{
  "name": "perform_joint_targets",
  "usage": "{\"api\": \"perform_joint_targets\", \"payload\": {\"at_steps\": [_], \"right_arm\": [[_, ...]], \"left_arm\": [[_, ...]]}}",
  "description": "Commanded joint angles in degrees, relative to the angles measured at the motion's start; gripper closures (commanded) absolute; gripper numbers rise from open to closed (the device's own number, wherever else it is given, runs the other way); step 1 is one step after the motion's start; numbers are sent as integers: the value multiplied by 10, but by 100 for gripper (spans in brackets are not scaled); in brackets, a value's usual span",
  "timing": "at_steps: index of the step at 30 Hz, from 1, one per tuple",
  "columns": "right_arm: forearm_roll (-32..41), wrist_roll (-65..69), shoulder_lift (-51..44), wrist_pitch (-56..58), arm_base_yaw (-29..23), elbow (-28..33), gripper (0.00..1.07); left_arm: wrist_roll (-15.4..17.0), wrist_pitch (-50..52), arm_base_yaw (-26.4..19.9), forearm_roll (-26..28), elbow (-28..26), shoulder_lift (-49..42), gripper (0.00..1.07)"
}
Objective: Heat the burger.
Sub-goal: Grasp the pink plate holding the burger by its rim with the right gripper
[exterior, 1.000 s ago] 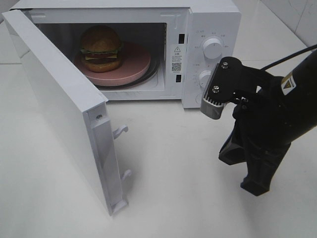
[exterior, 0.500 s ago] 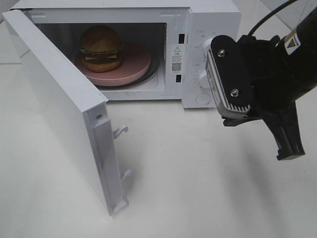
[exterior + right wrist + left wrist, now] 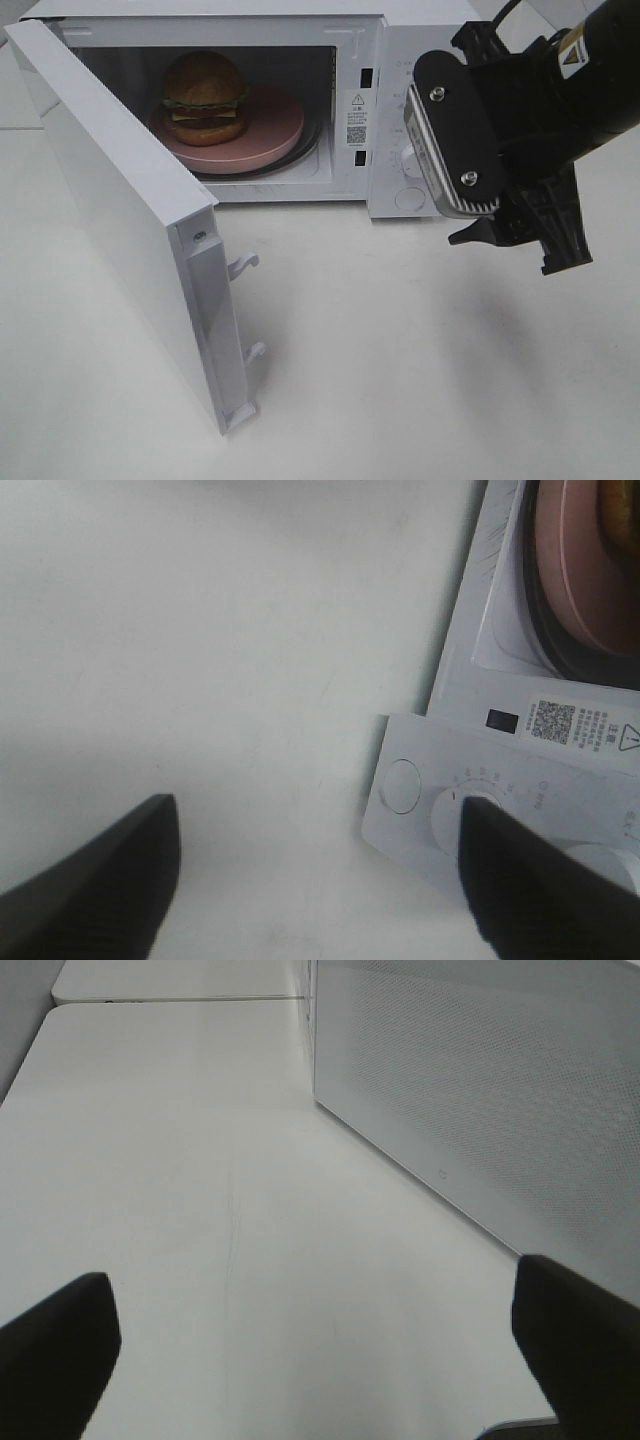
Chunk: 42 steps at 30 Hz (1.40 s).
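Burger [image 3: 205, 97]: one item, tall and round, with a glossy golden-brown domed bun on top, a frill of green lettuce beneath it, then red and dark brown layers over a lower bun. It stands upright and whole on the left part of a pink round plate [image 3: 272, 130], off the plate's middle. Plate and burger sit inside the cavity of a white microwave [image 3: 430, 25], toward its left side in the high view, the door [image 3: 110, 190] swung open.
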State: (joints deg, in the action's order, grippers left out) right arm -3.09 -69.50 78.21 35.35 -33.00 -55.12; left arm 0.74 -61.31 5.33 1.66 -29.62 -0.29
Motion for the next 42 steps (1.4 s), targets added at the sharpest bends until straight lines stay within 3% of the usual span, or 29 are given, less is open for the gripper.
{"api": "perform_joint_targets", "payload": {"at_steps": [1, 11, 19, 42], "right_arm": [[-3, -2, 8, -3, 2, -6, 21], [-67, 49, 99, -55, -15, -62, 20], [-73, 49, 149, -104, -38, -89, 21], [-95, 100, 321, -152, -58, -241, 21]], "left_arm": [[-2, -1, -1, 2, 0, -3, 7], [-2, -1, -1, 2, 0, -3, 7], [-2, -1, -1, 2, 0, -3, 7], [-2, -1, -1, 2, 0, -3, 7]]}}
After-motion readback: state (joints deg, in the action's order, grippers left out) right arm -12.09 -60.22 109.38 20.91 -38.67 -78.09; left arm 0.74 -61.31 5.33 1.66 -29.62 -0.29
